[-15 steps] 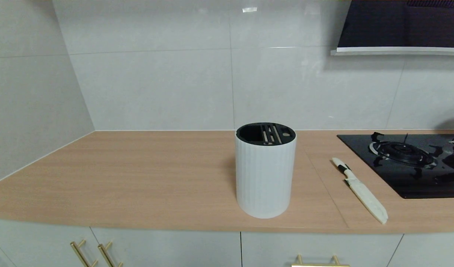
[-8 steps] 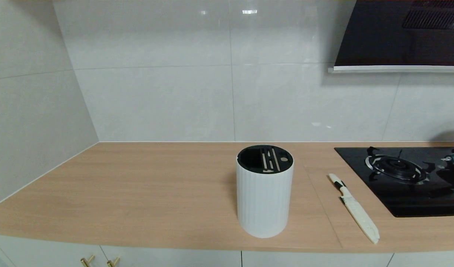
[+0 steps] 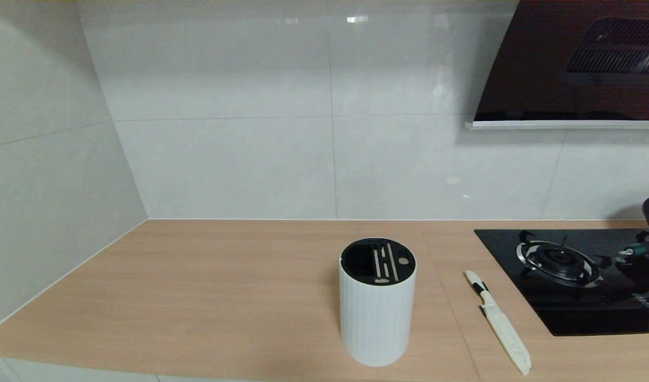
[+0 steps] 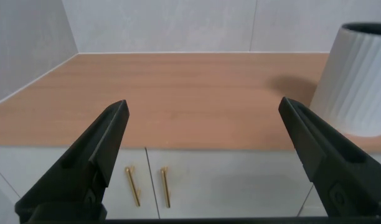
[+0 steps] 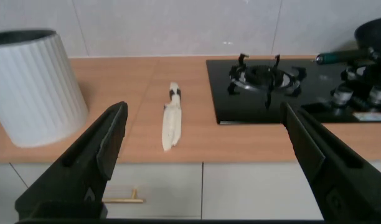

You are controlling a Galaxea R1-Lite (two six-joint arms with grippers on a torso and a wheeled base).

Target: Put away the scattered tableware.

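Knife with a cream blade and a cream handle crossed by a black band lies flat on the wooden counter. Its handle points toward the tiled wall and its tip toward the counter's front edge. It rests between the knife block and the gas hob, apart from both and nearer the hob.

The knife block is a white ribbed cylinder standing upright near the front edge. Its black top insert is cut with several narrow slots, one wider opening and a small round hole.

The left end effector sits out in front of the counter's edge, level with the counter top. Its two dark fingers are spread wide with nothing between them. The knife block stands off to one side of it, and two brass cabinet handles show below the edge.

The right end effector is likewise in front of the counter edge, fingers wide apart and holding nothing. From there the knife lies between its fingers' line of sight, with the knife block to one side and the gas hob to the other.

A dark range hood hangs on the wall above the hob.
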